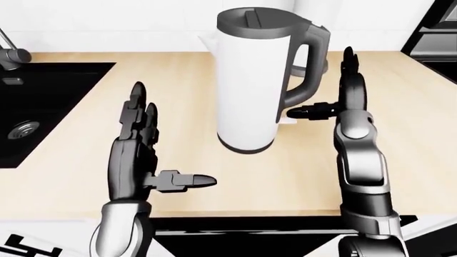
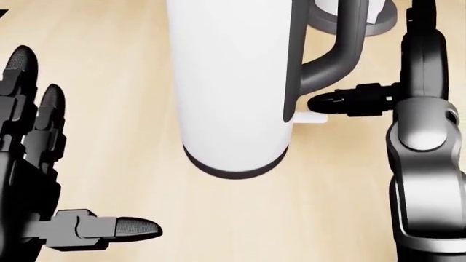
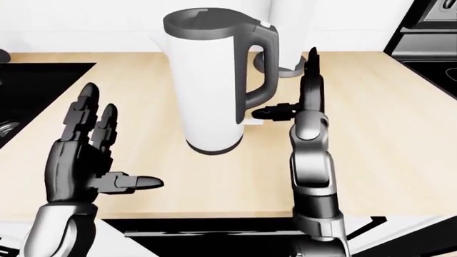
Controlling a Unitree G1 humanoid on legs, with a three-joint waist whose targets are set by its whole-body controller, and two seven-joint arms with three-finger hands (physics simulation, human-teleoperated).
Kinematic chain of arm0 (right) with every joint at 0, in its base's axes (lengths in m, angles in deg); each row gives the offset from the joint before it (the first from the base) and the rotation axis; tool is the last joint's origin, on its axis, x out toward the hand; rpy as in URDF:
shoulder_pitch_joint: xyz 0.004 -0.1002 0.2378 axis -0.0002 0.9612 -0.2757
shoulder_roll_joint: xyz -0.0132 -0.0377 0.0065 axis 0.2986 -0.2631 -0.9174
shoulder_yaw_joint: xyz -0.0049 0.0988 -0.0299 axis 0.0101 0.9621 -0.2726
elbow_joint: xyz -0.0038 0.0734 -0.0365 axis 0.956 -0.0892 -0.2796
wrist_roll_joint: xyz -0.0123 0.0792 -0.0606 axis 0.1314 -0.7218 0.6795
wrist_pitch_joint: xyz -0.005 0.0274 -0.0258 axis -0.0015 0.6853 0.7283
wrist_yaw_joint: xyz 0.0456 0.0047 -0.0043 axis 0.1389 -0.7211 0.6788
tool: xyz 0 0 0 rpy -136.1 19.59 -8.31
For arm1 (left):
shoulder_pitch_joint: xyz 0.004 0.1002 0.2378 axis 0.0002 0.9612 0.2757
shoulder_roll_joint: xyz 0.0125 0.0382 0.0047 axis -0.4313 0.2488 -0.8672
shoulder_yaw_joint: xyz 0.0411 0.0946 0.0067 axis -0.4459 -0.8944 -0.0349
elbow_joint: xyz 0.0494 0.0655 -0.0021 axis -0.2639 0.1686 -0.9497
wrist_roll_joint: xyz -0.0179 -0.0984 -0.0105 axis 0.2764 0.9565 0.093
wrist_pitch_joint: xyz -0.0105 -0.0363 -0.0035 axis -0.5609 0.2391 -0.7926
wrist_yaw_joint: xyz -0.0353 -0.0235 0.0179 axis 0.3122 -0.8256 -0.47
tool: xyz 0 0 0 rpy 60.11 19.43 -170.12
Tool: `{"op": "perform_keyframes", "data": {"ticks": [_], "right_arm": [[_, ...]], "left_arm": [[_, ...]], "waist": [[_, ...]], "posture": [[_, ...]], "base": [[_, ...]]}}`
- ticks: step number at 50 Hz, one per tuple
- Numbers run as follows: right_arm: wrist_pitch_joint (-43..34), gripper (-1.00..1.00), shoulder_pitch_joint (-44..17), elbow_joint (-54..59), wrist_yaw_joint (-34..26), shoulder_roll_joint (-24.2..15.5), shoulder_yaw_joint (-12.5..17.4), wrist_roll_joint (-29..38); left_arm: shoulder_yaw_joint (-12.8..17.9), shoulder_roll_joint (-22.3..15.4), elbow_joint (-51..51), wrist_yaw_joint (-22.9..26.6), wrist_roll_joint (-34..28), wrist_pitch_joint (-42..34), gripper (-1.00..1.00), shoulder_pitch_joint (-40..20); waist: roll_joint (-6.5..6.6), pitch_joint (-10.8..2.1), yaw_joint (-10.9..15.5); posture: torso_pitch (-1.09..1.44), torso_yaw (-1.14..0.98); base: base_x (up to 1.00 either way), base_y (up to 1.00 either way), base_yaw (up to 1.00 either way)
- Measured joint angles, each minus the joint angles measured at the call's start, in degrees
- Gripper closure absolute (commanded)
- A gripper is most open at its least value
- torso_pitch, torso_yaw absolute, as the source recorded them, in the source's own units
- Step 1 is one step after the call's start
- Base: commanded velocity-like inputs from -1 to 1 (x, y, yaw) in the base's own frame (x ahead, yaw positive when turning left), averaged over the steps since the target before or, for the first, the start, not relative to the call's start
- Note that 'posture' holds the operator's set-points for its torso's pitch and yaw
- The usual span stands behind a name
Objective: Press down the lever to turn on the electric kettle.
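A white electric kettle (image 1: 250, 80) with a dark grey lid and handle (image 1: 308, 64) stands upright on the wooden counter (image 1: 186, 80). Its lever (image 2: 310, 116) is a small white tab at the foot of the handle. My right hand (image 1: 328, 85) is open to the right of the handle, fingers upright. Its thumb (image 2: 349, 101) points left, with the tip right above the lever; I cannot tell whether they touch. My left hand (image 1: 171, 139) is open and empty, lower left of the kettle and apart from it.
A black sink (image 1: 43, 101) with a faucet (image 1: 10, 53) is set into the counter at the left. A grey round base (image 3: 285, 70) lies behind the kettle. A dark appliance (image 1: 435, 32) is at the top right. The counter's edge (image 1: 250, 217) runs along the bottom.
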Motion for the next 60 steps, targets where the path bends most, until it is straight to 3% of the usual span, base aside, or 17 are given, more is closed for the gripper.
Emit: {"op": "perform_keyframes", "data": {"ticks": [60], "right_arm": [[6.83,-1.00,-1.11,9.36,2.38,2.07,-1.37,7.83]], "left_arm": [[0.19,-0.06,0.49,-0.22,0.23,-0.27,-1.00,-0.36]], "waist": [[-0.37,-0.97,0.03]], "posture": [[0.00,0.00]], "base": [[0.00,0.00,0.00]]}}
